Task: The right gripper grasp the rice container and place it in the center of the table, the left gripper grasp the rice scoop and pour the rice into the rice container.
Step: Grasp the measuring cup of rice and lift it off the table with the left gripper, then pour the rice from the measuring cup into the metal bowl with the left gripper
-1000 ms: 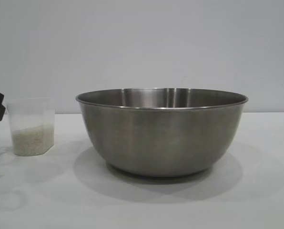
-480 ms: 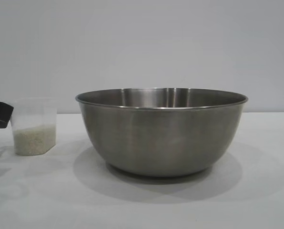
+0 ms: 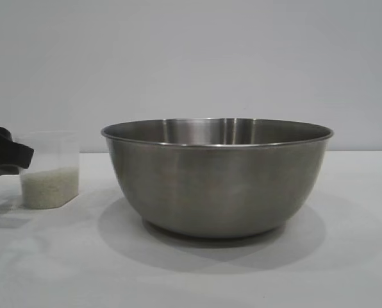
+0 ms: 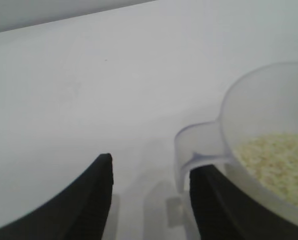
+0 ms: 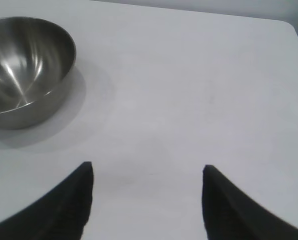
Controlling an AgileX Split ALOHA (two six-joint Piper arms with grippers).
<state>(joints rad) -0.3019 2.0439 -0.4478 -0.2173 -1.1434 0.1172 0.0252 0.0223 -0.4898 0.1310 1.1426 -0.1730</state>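
black left hand point(image 3: 8, 159), fingers apart, half cut off beside rice scoop point(image 3: 50, 170).

Exterior camera level, close to the rice container point(image 3: 217, 176) — wrist cameras look down at the table point(image 5: 189, 75).

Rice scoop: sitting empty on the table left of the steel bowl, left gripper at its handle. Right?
Not quite. The rice scoop is not empty: it holds rice in its lower part, as the exterior view shows. The rest stands: it sits on the table left of the steel bowl, with the left gripper at its handle.
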